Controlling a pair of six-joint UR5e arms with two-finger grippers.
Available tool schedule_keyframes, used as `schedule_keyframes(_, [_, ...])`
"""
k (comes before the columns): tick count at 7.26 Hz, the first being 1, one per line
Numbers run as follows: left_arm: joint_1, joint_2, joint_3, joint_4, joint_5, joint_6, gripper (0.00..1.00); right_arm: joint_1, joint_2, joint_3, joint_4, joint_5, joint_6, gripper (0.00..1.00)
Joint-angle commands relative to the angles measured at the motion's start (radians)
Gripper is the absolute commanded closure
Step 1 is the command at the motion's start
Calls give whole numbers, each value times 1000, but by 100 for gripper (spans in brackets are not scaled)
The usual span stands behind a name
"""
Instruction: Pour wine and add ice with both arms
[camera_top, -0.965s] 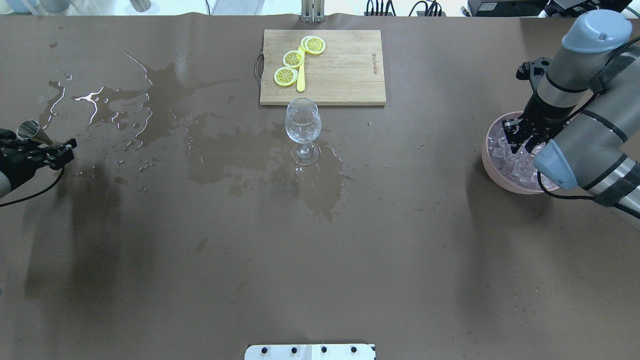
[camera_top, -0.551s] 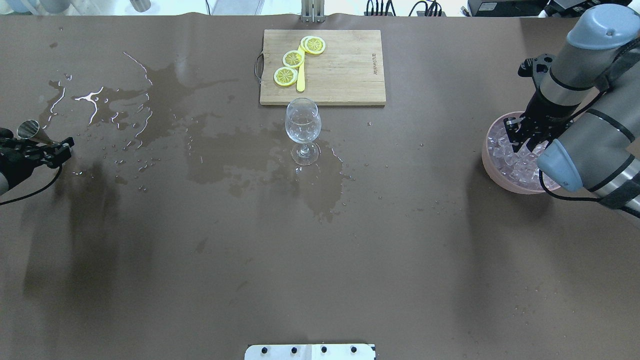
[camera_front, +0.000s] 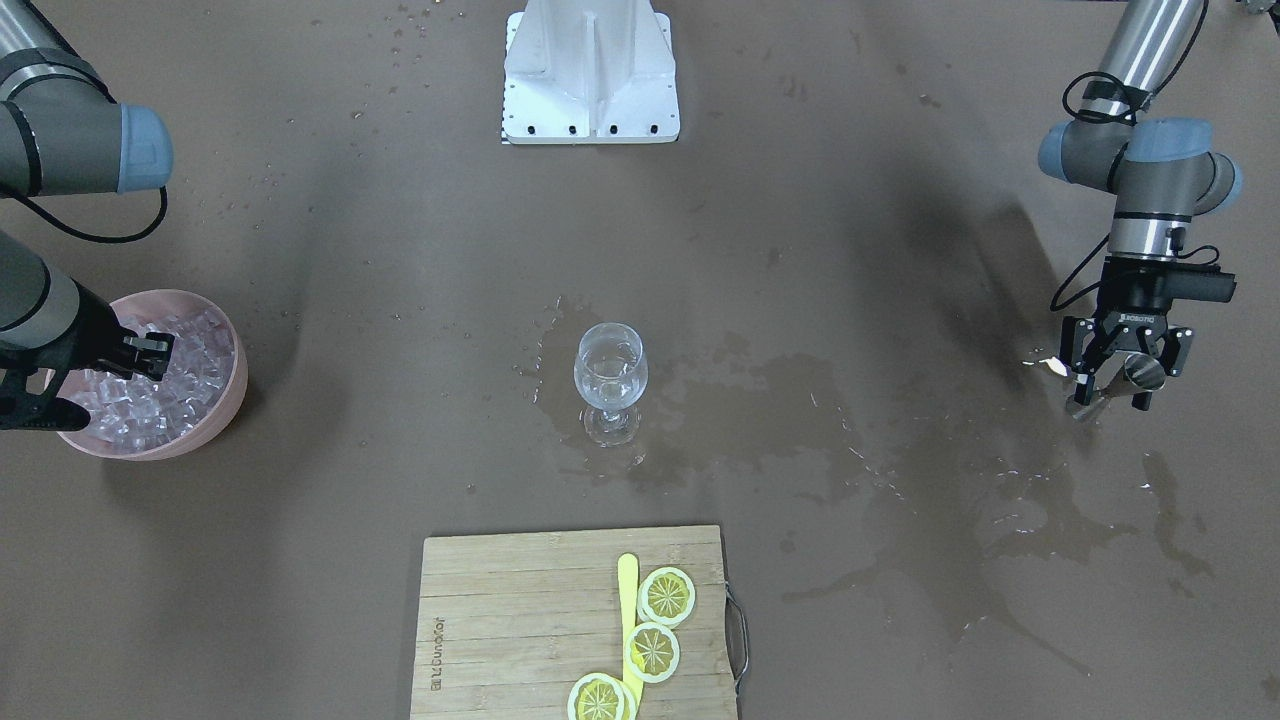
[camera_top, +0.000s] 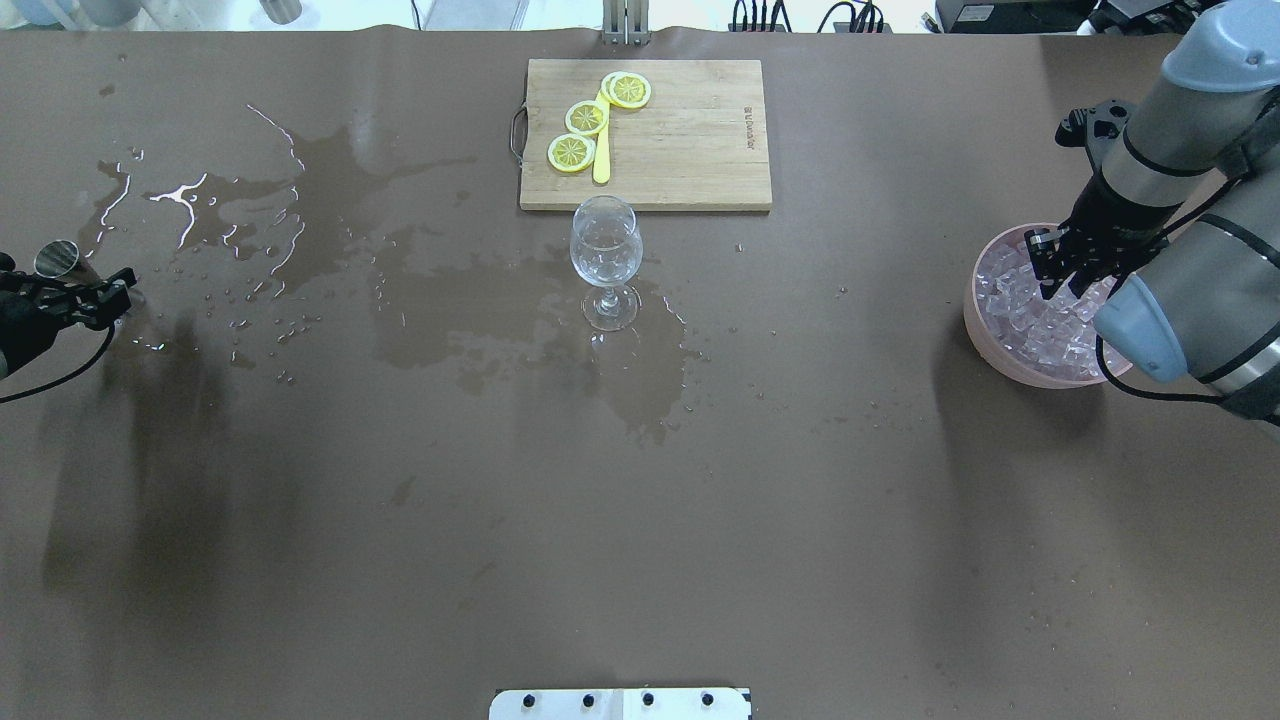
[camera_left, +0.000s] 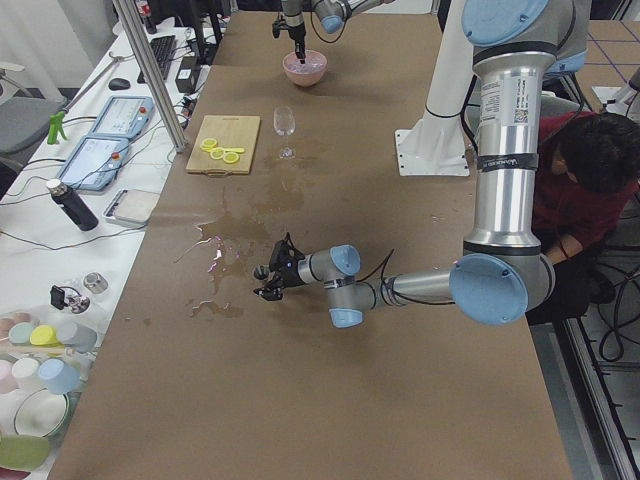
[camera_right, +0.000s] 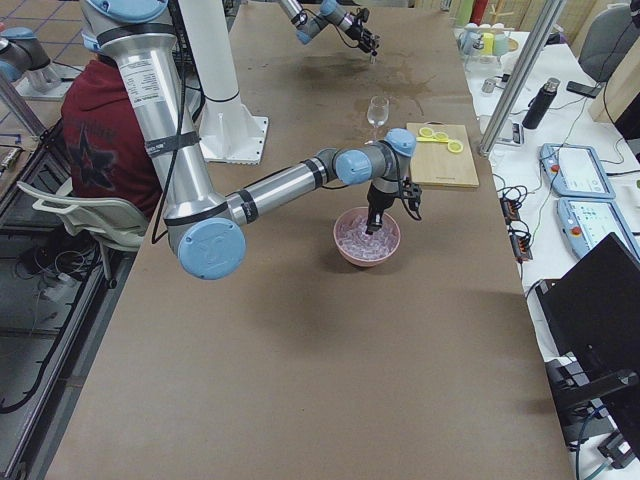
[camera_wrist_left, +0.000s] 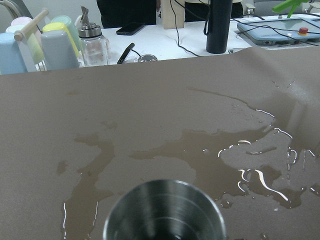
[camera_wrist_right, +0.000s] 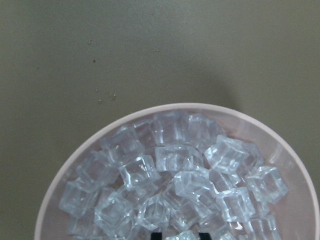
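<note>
A clear stemmed wine glass (camera_top: 604, 245) (camera_front: 610, 372) stands mid-table in a wet patch. At the table's right edge sits a pink bowl (camera_top: 975, 312) (camera_front: 236, 385) heaped with ice (camera_top: 1018, 308) (camera_wrist_right: 170, 160). My right gripper (camera_top: 1065, 275) (camera_front: 150, 355) reaches down into the heap. In the right wrist view its black fingertips stand close together with one cube between them. My left gripper (camera_top: 92, 295) (camera_front: 1125, 365) hovers low at the far left edge, open around a small metal cup (camera_top: 55, 260) (camera_wrist_left: 165, 212) that tilts outward.
A wooden cutting board (camera_top: 690, 140) with lemon slices (camera_top: 586, 117) and a yellow stick lies just behind the glass. Spilled liquid (camera_top: 300, 200) spreads across the table's left and middle. The white base block (camera_front: 590, 70) stands at the robot's edge. A person sits behind the robot in the side views.
My left gripper has moved slightly toward the left edge, while the metal cup stayed in place. The right wrist has shifted a little to the right over the bowl, its fingers rising a little.
</note>
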Motion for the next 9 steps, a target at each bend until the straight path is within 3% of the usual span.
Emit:
schedule_keyframes(1, [-7, -1, 6, 0, 0, -1, 31, 13, 2, 7, 0, 2, -1, 85])
schedule_keyframes(5, [-5, -8, 9, 0, 0, -34, 42, 29, 7, 5, 0, 8, -2, 86])
schedule_keyframes(9, [-5, -11, 14, 0, 0, -34, 62, 35, 8, 5, 5, 14, -2, 86])
